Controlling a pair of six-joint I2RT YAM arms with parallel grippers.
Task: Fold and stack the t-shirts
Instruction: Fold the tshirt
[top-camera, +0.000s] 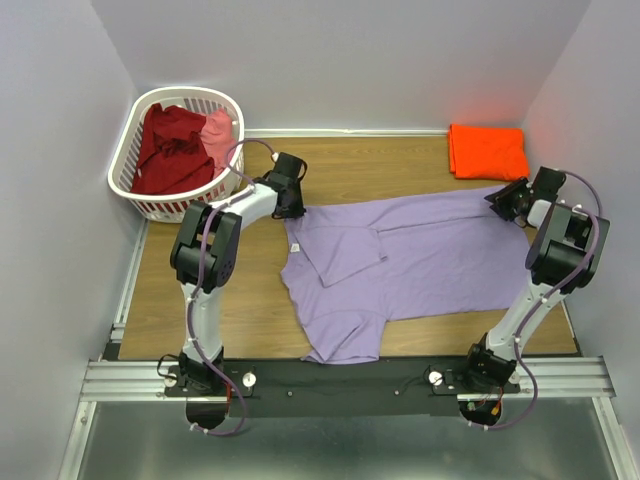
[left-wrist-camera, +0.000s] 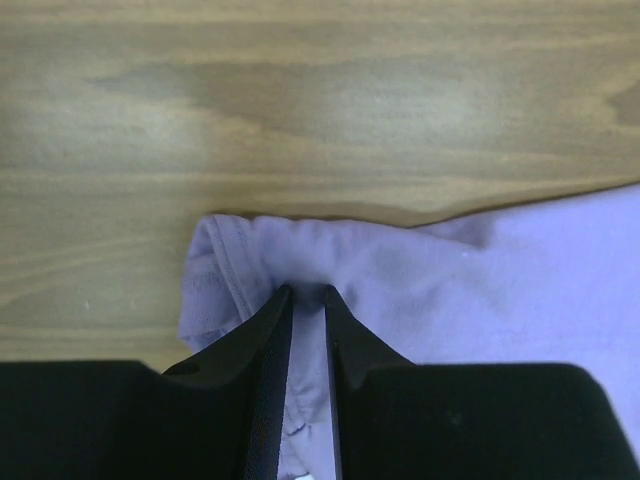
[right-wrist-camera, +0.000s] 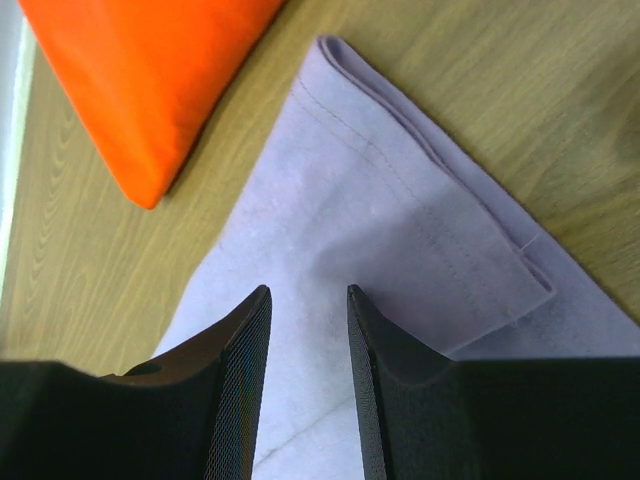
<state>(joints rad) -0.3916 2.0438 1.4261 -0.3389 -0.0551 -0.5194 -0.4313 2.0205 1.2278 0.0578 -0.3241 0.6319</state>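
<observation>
The large lavender t-shirt (top-camera: 420, 255) lies spread across the wooden table, one sleeve folded in over its body. My left gripper (top-camera: 292, 207) is at the shirt's far left corner. In the left wrist view it (left-wrist-camera: 307, 290) is shut on a bunched fold of the lavender cloth (left-wrist-camera: 520, 280). My right gripper (top-camera: 507, 200) is at the far right corner. In the right wrist view it (right-wrist-camera: 308, 290) is open, its jaws over the flat hemmed corner (right-wrist-camera: 400, 220). The orange t-shirt (top-camera: 487, 150) lies folded at the back right, also in the right wrist view (right-wrist-camera: 150, 70).
A white slotted laundry basket (top-camera: 125, 160) stands at the back left, holding a dark red shirt (top-camera: 170, 150) and a pink one (top-camera: 215, 130). Walls close in the table on three sides. A metal rail runs along the near edge (top-camera: 340, 378).
</observation>
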